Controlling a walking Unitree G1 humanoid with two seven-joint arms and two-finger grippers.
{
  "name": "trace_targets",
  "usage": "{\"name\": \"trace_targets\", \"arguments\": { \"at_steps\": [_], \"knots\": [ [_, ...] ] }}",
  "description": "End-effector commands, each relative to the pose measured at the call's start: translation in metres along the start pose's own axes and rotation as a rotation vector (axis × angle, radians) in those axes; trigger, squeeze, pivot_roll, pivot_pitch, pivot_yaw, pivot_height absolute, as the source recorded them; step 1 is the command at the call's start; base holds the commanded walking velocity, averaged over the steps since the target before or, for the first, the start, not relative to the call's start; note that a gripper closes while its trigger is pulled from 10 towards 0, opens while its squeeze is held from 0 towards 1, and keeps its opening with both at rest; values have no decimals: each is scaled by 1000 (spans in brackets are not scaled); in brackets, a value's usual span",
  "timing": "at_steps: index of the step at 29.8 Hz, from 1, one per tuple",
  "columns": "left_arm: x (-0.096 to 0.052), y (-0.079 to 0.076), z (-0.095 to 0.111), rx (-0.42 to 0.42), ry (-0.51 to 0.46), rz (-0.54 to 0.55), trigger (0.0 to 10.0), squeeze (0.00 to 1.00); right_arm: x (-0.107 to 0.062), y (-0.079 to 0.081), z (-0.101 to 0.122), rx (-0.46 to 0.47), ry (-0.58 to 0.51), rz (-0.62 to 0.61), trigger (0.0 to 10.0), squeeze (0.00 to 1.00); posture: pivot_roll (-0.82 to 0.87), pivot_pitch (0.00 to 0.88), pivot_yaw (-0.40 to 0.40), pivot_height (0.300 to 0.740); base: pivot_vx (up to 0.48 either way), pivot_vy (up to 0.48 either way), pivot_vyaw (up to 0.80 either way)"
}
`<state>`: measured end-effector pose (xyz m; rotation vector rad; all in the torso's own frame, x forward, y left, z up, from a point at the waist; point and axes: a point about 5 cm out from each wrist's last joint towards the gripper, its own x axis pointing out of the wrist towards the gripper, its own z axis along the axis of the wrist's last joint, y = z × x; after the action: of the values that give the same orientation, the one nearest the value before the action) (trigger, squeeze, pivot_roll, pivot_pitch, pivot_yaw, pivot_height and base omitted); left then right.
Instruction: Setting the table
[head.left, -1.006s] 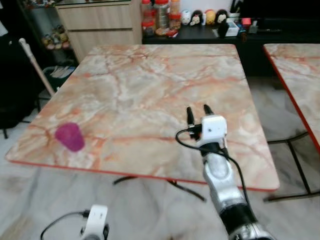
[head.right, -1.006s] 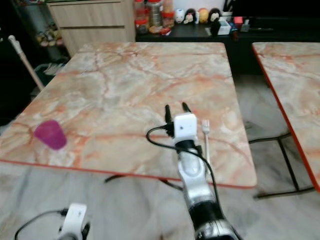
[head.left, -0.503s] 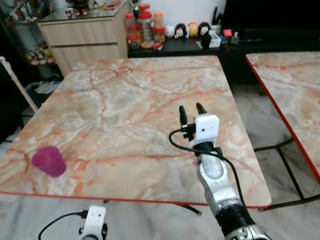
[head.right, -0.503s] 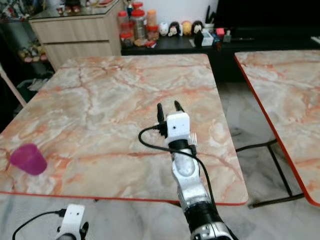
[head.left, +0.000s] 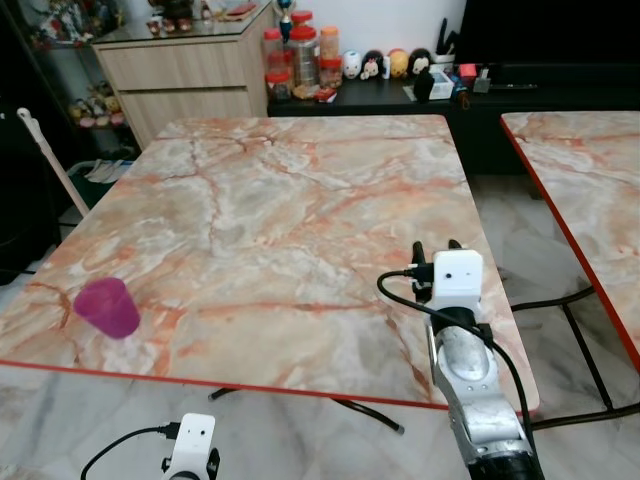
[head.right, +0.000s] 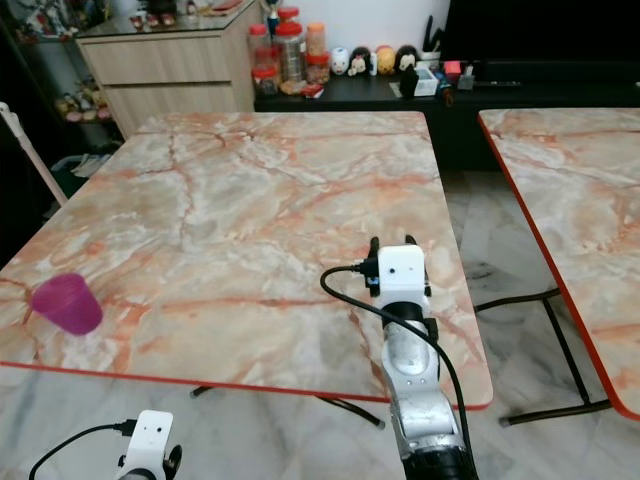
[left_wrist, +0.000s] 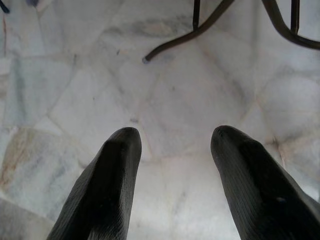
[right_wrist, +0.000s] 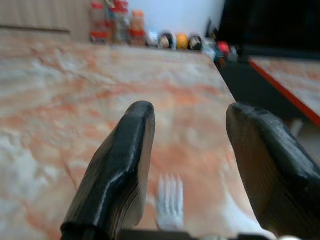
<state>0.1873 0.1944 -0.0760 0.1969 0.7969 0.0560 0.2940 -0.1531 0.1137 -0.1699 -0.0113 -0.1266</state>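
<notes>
Right wrist view: right tool has fingers spread, nothing pinched, with white fork lying flat on the marble counter between and just beyond them, tines pointing away toward 12 o'clock. Head views put that tool over the counter's near right corner, roughly 5 o'clock on the slab, with the wrist box hiding the fork, so only the wrist camera confirms where it sits. Pink cup stands upright at about 8 o'clock near the front left edge, well apart from the fork. Left tool hangs idle below counter level, fingers apart, empty, over grey floor tiles and a dark counter leg. Progress judged: early to middle; fork and cup are down, but no plate, knife or spoon is visible on the counter, so most of the setting looks undone.
</notes>
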Motion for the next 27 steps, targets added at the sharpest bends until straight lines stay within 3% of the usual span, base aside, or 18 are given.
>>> {"name": "trace_targets", "arguments": {
  "at_steps": [1, 7, 8, 11, 27],
  "knots": [
    [-1, 2, -3, 5, 15, -6, 10000, 0, -8, -6, 5, -18, 47, -14, 10000, 0, -25, 63, 69, 740, 0, 0, 0],
    [-1, 1, -3, 7, 15, -12, 10000, 0, -18, -9, 4, -39, 103, -19, 10000, 0, -28, 62, 68, 740, 0, 0, 0],
    [-1, 0, -3, 10, 17, -20, 10000, 0, -25, -14, -10, -59, 187, -24, 10000, 0, -36, 66, 70, 740, 0, 0, 0],
    [-1, -2, -3, 16, 20, -28, 10000, 0, -27, -16, -20, -37, 252, -14, 10000, 0, -41, 68, 74, 740, 0, 0, 0],
    [-1, -1, -4, 8, 19, -18, 10000, 0, -14, -2, -23, 13, 242, 69, 10000, 0, -20, 62, 65, 740, 0, 0, 0]
  ]
}}
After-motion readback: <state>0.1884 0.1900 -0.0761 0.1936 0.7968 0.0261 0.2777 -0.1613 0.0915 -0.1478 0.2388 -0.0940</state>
